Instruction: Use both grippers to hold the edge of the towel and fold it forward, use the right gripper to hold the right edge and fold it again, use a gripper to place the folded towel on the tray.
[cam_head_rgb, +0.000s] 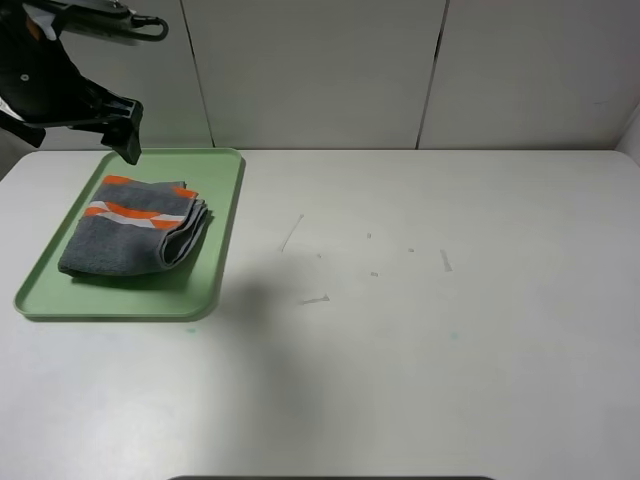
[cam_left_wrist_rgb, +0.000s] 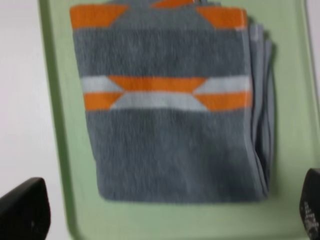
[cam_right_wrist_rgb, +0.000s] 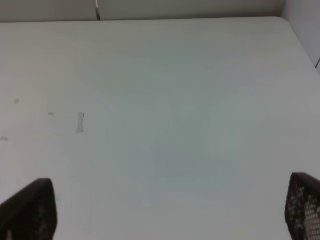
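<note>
Below the left gripper (cam_head_rgb: 128, 140), whose jaws stand wide apart and empty, the folded towel (cam_head_rgb: 135, 240) lies flat on the light green tray (cam_head_rgb: 225, 210). It is dark grey terry with orange and white stripe marks on top, its stacked layers showing along one side. The tray rests on a white table (cam_head_rgb: 420, 330) before pale wall panels. The right gripper (cam_right_wrist_rgb: 165, 210), out of the high view, shows in its wrist view with tips spread wide over bare tabletop, well apart from the towel.
</note>
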